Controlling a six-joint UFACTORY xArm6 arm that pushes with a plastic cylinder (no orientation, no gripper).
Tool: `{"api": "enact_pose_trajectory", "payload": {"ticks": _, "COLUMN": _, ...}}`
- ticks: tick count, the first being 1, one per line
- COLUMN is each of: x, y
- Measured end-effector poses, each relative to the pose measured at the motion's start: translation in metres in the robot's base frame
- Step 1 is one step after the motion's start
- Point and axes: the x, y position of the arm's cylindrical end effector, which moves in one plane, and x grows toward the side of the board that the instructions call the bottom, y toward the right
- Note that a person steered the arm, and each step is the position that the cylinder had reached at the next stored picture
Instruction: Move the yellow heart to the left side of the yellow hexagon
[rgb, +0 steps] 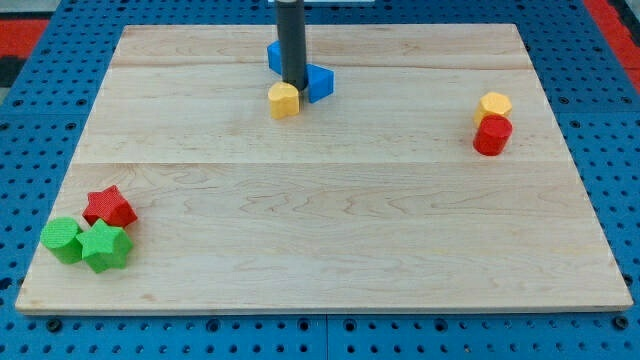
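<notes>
The board (330, 240) filled the view, pale wood, with the rod (291, 40) coming down near its top edge. The tip (294, 84) sat right at the yellow heart (284, 100), touching or nearly so on the heart's upper side; being a bare rod, it held nothing and could only push. Behind the rod lay two blue blocks — one (274, 56) just to its left and partly hidden, the other (319, 82) just to its right, its shape hard to make out.

Far to the right of the tip stood the yellow hexagon (494, 104), with a red cylinder (492, 135) touching it below. Well below and left of the tip clustered a red star (109, 207), a green cylinder (62, 240) and a green star (105, 247).

By my reckoning the job had barely begun — the heart was still well apart from the hexagon, with a long push rightward left to make, and the tip would need to get round to the heart's left side first.
</notes>
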Motion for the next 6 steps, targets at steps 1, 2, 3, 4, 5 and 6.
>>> {"api": "enact_pose_trajectory", "payload": {"ticks": 1, "x": 0.016, "y": 0.008}}
{"api": "enact_pose_trajectory", "payload": {"ticks": 2, "x": 0.035, "y": 0.044}}
{"api": "enact_pose_trajectory", "payload": {"ticks": 3, "x": 0.039, "y": 0.07}}
{"api": "enact_pose_trajectory", "payload": {"ticks": 4, "x": 0.088, "y": 0.091}}
{"api": "enact_pose_trajectory", "payload": {"ticks": 5, "x": 0.106, "y": 0.062}}
{"api": "enact_pose_trajectory", "payload": {"ticks": 6, "x": 0.106, "y": 0.062}}
